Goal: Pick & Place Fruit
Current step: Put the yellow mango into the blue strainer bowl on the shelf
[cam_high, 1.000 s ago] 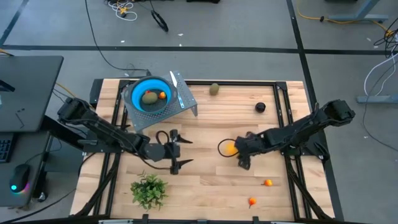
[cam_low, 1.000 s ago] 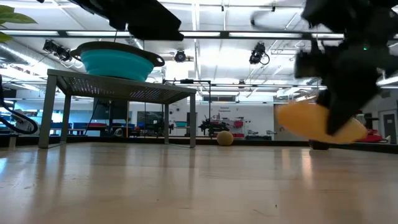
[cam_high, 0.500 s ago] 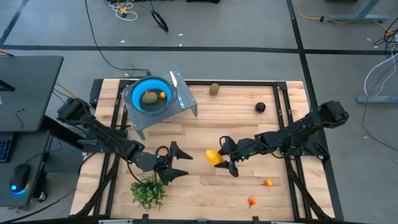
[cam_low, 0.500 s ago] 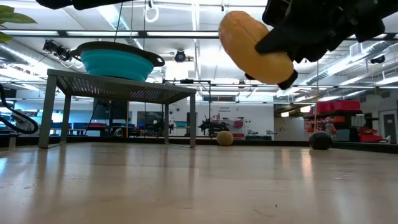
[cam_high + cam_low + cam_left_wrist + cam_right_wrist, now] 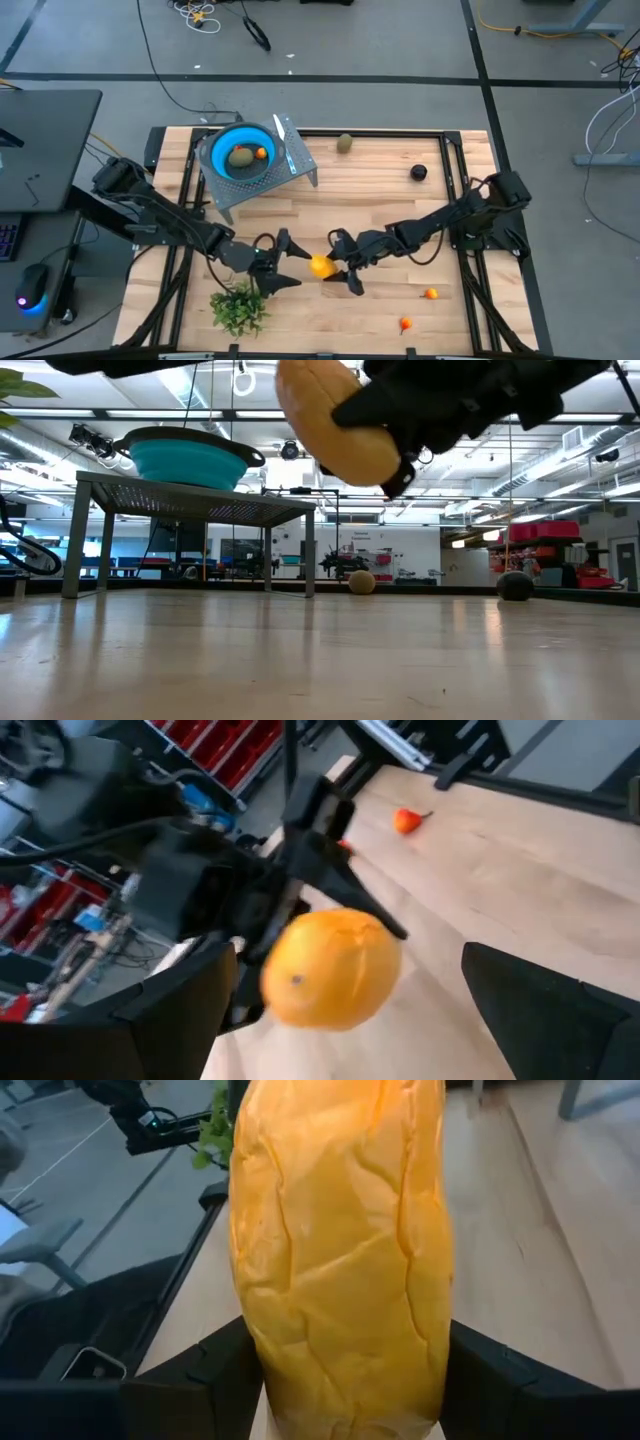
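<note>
right gripper (image 5: 340, 272) clamped on yellow fruit (image 5: 321, 266), held above mid-table | left gripper (image 5: 283, 262) fingers spread wide, facing the fruit, just beside | handover: centre fruit between left fingers before right lets go | bowl (image 5: 241, 150) on rack

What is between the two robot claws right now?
The big yellow-orange fruit. The right claw holds it up off the table, and the open left claw faces it from the other side. The high view shows this best.
</note>
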You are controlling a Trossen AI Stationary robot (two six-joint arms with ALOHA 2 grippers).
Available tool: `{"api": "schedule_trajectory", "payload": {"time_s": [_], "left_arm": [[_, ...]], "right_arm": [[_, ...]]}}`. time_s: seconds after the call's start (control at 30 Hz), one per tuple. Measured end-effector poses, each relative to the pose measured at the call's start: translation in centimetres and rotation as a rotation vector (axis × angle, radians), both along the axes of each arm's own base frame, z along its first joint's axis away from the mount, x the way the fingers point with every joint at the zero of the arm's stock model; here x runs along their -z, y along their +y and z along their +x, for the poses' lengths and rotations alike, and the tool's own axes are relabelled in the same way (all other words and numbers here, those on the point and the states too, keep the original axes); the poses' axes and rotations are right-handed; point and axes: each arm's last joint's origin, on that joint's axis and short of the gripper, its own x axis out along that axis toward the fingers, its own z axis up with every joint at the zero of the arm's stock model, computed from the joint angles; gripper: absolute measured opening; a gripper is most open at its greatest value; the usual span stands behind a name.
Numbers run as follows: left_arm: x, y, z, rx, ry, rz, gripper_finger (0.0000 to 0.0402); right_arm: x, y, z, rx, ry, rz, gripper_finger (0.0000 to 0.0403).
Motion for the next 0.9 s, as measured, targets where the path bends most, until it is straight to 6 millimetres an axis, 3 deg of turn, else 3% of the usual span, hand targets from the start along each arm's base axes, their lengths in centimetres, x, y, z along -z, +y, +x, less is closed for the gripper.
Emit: {"api": "schedule_trajectory", "payload": {"time_s": [0.4, 0.7, 0.9], "left_arm": [[0.2, 0.3, 0.2, 0.035, 0.037, -0.078, 0.0400], [0.3, 0.4, 0.2, 0.035, 0.054, -0.089, 0.0392], [0.3, 0.4, 0.2, 0.018, 0.054, -0.081, 0.0362]], "right_arm": [[-0.6, 0.7, 3.6, -0.025, -0.073, -0.066, 0.0241], [-1.4, -0.2, 4.3, -0.016, -0.148, -0.079, 0.0241], [-1.4, -0.3, 4.2, -0.019, -0.143, -0.080, 0.0241]]}}
